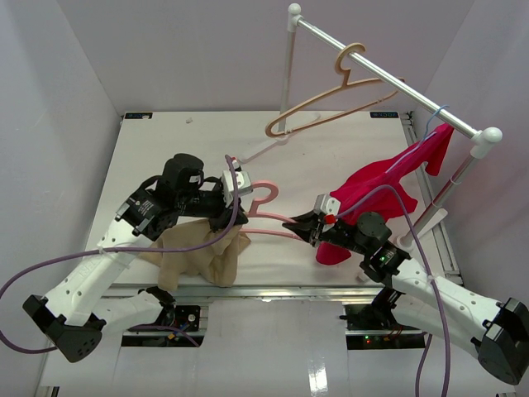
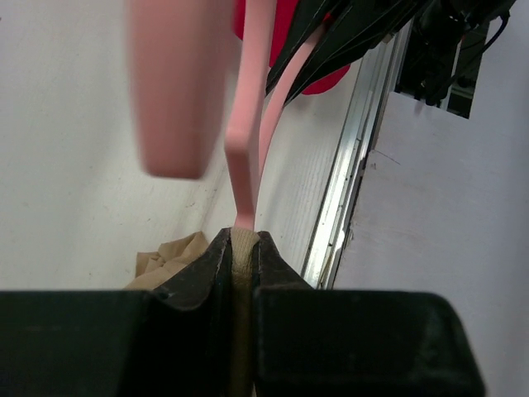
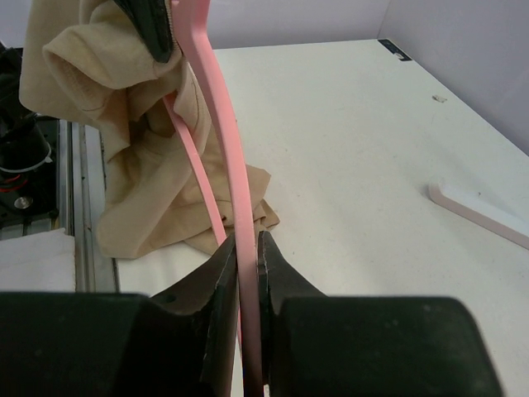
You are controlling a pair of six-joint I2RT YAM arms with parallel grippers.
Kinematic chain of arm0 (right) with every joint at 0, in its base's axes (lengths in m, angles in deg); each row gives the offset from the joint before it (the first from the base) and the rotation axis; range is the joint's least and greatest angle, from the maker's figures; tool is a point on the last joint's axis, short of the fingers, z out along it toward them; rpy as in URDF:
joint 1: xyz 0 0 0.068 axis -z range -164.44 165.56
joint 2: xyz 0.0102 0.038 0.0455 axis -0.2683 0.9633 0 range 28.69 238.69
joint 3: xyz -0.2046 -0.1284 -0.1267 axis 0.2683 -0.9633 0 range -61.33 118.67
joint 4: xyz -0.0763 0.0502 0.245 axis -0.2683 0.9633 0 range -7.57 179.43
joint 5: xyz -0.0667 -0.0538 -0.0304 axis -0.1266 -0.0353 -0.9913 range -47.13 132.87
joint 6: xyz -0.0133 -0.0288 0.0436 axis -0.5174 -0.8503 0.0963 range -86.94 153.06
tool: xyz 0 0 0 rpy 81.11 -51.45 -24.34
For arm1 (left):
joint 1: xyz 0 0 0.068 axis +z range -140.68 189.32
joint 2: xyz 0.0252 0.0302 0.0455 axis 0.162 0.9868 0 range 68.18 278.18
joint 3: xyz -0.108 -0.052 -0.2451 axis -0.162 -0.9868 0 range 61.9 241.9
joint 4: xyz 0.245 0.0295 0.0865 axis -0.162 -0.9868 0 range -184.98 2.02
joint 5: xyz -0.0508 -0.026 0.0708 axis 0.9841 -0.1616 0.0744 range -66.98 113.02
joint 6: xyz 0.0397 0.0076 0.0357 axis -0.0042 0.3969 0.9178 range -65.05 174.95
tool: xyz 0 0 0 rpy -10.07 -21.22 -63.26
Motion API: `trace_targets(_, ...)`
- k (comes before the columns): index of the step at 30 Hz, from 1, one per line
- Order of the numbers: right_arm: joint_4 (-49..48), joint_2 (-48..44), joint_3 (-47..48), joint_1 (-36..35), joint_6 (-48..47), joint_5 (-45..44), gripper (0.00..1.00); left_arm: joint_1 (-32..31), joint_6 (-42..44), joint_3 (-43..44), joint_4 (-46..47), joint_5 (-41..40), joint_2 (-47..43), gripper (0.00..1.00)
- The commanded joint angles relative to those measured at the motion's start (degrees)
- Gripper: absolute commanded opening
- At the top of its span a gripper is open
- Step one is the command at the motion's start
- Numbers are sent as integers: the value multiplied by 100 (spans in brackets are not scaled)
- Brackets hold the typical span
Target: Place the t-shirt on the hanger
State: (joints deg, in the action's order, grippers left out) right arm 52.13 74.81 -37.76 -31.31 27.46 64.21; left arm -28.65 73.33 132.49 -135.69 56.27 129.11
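The tan t-shirt (image 1: 201,251) hangs bunched from my left gripper (image 1: 234,217), its lower part resting on the table near the front edge. In the left wrist view, the left gripper (image 2: 244,240) is shut on the shirt's ribbed collar (image 2: 243,252), right under the pink hanger (image 2: 250,124). The pink hanger (image 1: 263,194) is held off the table between the arms. My right gripper (image 1: 302,224) is shut on one of its thin arms. The right wrist view shows that gripper (image 3: 246,245) clamped on the hanger (image 3: 223,116), whose far end runs into the t-shirt (image 3: 136,174).
A clothes rail (image 1: 388,74) on white posts stands at the back right. A peach-tan hanger (image 1: 331,101) hangs on it, and a magenta-red garment (image 1: 384,188) hangs on a blue hanger just behind my right arm. A metal rail (image 1: 273,291) edges the table front.
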Motion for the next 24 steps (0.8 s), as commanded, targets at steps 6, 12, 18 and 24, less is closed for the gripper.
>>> trace_targets(6, -1146, -274, 877, -76, 593, -1197, 56, -157, -1187, -568, 1285, -1906, -555, 0)
trace_targets(12, -403, -412, 1100, -72, 1046, -2216, 72, -148, -1625, -674, 1823, -3087, -1172, 0)
trace_targets(18, 481, -237, 1621, -75, 1508, -2434, 62, -148, -2169, -952, 2055, -3790, -1468, 0)
trace_targets(24, 459, 800, 1898, -131, 2093, -1528, 22, -148, -2661, -1484, 2613, -3901, -2072, 0)
